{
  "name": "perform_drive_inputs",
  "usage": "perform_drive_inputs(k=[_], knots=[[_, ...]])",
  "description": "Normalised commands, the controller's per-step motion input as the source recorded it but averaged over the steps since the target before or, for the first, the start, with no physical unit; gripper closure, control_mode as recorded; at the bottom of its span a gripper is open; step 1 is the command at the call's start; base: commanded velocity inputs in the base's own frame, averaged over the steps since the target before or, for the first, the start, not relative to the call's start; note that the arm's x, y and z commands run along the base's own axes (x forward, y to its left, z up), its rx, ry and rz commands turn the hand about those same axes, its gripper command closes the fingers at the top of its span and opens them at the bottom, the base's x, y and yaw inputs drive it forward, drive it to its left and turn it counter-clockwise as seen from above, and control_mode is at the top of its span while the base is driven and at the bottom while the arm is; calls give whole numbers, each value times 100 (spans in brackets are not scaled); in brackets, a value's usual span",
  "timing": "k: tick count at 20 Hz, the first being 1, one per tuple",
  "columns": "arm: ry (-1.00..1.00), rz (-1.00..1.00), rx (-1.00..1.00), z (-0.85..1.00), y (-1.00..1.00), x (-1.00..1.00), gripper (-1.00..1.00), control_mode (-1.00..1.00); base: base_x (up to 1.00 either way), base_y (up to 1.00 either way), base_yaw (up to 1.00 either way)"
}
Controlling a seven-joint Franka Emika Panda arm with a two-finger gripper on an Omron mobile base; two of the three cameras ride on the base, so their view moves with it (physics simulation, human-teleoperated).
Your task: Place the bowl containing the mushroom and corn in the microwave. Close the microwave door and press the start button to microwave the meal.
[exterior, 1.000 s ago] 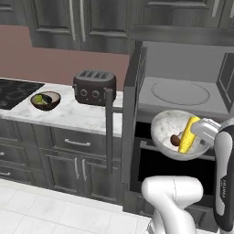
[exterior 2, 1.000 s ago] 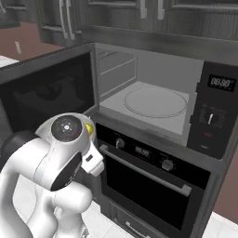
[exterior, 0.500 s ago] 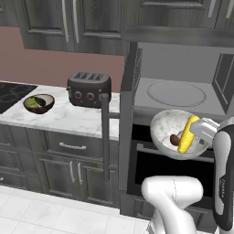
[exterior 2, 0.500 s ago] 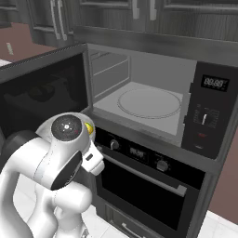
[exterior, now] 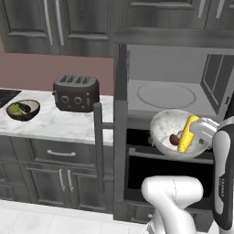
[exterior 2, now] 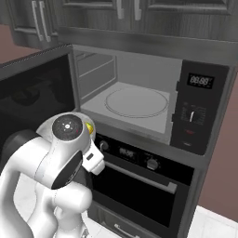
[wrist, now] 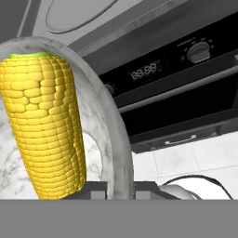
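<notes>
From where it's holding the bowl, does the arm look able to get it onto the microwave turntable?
Probably yes: the microwave door stands wide open, the turntable is bare, and the bowl held by the gripper hangs just below the cavity, in front of the oven.

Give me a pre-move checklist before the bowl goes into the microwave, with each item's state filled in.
1. Gripper clamped on the rim of the bowl: ok.
2. Corn and mushroom inside the bowl: ok.
3. Microwave door swung open: ok.
4. Turntable bare for the bowl: ok.
5. Bowl already level with the cavity of the microwave: not ok, it hangs in front of the oven below.
6. Bowl held level: cannot tell.
</notes>
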Motion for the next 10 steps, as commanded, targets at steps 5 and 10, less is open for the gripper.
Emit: perform_drive_inputs(k=[5, 10], knots=[[0, 0, 0, 0, 0, 0, 100, 100, -1, 2, -24], [0, 0, 0, 0, 0, 0, 100, -100, 0, 5, -3]])
